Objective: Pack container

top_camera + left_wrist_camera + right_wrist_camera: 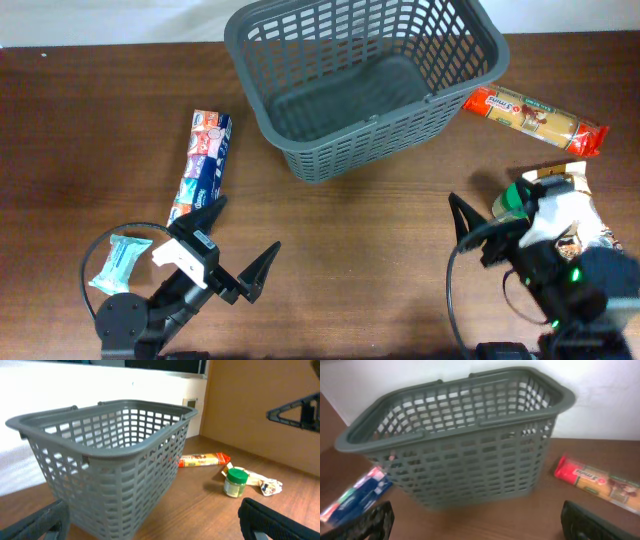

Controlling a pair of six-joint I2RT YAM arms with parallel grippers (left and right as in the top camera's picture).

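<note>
The left end effector (245,228) and right end effector (480,522) both gape wide, holding nothing. The container (400,130) sits empty at the far middle of the desk (380,260). The pasta packet (533,120) lies just beside its right corner — a clumsy reach there could shove the light container askew.

The brown table (380,250) bears the container (345,150), a blue packet (203,160), a red packet (535,120) and a green-lidded jar (235,482).

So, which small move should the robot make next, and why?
Probably move the left gripper over the blue-and-white pack: the container is empty, the gripper is open and holds nothing, and this pack lies just ahead of it.
</note>
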